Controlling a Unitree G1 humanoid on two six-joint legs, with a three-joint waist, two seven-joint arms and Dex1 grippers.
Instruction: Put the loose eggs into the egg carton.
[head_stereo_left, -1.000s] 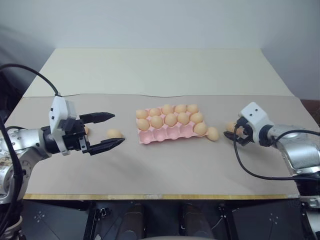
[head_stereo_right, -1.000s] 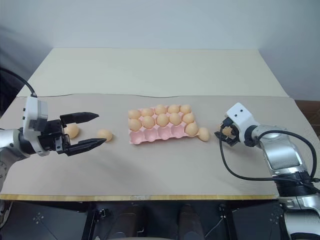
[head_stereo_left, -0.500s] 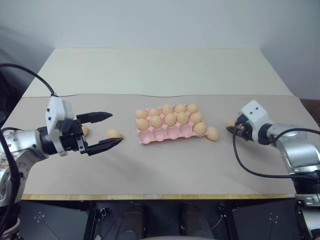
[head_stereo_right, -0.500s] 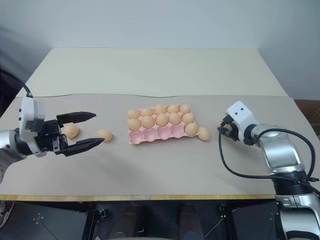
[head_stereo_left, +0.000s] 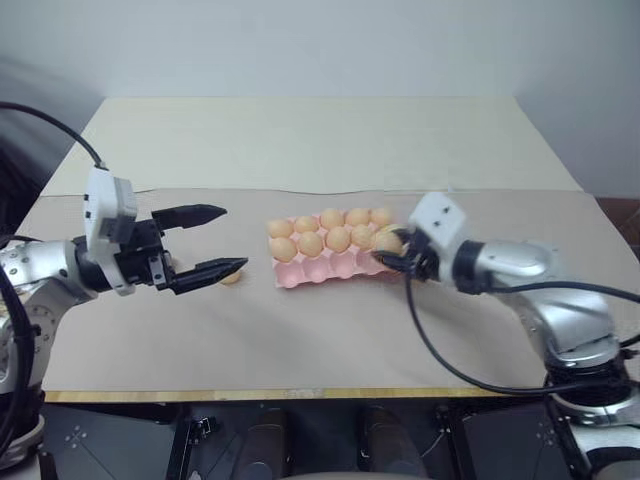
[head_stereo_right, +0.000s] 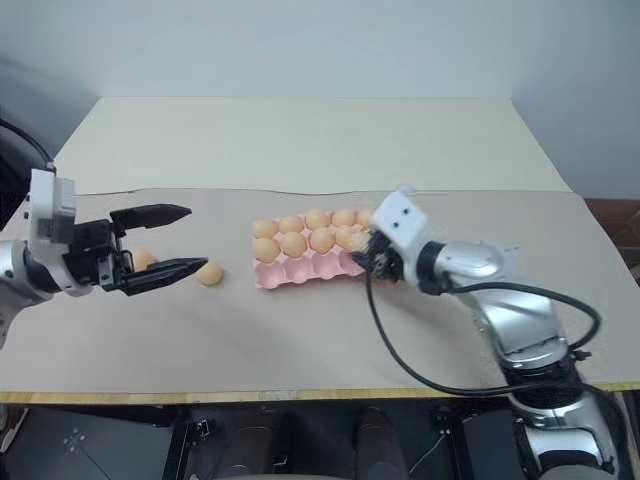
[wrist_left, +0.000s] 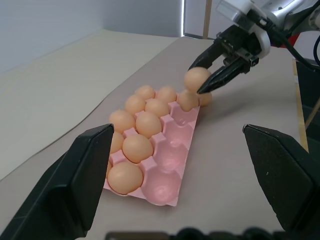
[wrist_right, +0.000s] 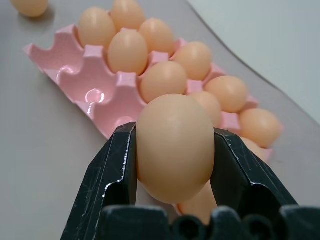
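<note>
Right gripper (wrist_right: 175, 150) clamping an egg (wrist_right: 175, 147) upright, I'm hovering it over carton (wrist_left: 172, 155); left gripper (head_stereo_left: 205, 240) gaping, pointing level.

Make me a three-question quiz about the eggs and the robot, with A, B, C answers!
1. Where is the egg carton?
A. on the floor
B. in the left pincer
C. on the table, between the two arms

2. What colour is the egg carton?
A. blue
B. pink
C. green

3. What is the right pincer doing?
A. gripping an egg
B. hanging open and empty
C. gripping a spoon

Answers: 1 C, since the carton lies flat on the table with an arm on each side. 2 B, since its empty cups show pink. 3 A, since both black fingers press against one egg.
</note>
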